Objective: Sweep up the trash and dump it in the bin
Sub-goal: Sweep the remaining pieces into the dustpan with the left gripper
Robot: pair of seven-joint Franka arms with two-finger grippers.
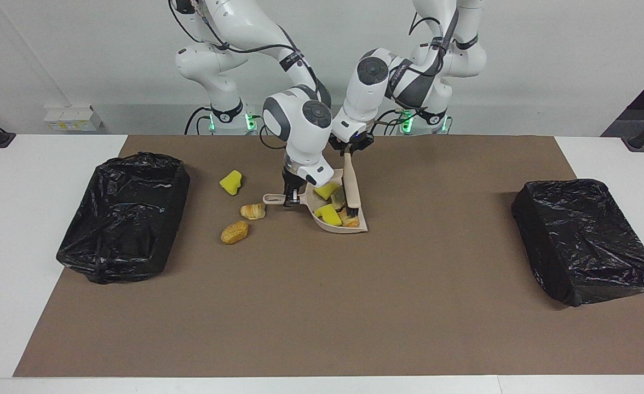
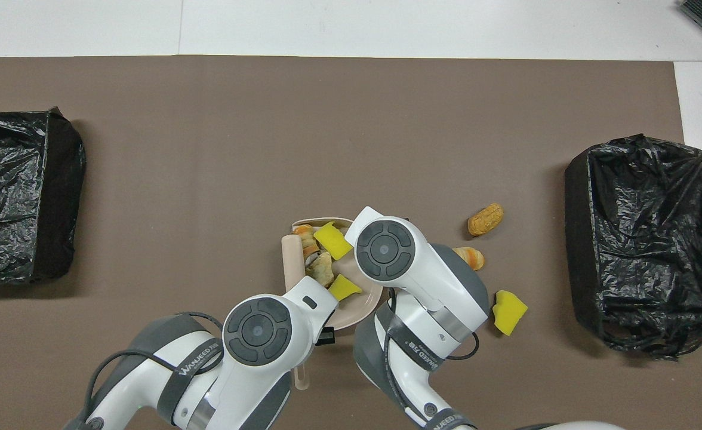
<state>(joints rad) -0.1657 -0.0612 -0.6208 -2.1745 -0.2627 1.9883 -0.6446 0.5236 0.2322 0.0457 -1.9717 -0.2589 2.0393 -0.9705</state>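
Note:
The beige dustpan (image 1: 315, 216) lies on the brown mat in front of the robots; it also shows in the overhead view (image 2: 354, 313). My right gripper (image 1: 292, 198) is shut on its handle. My left gripper (image 1: 349, 148) is shut on the beige brush (image 1: 352, 189), whose dark bristles stand in the pan. Several trash pieces lie in the pan: yellow sponge chunks (image 1: 328, 215) (image 2: 333, 240) and pastry bits (image 1: 350, 220) (image 2: 321, 269). Three pieces lie on the mat toward the right arm's end: a yellow sponge (image 1: 231, 182) (image 2: 509, 312), a croissant bit (image 1: 253, 210) (image 2: 470, 258) and a bread piece (image 1: 234, 232) (image 2: 485, 219).
A bin lined with a black bag (image 1: 122, 219) (image 2: 643, 239) stands open at the right arm's end of the mat. A second black-bagged bin (image 1: 585, 241) (image 2: 17, 197) stands at the left arm's end. White table shows around the mat (image 1: 355, 306).

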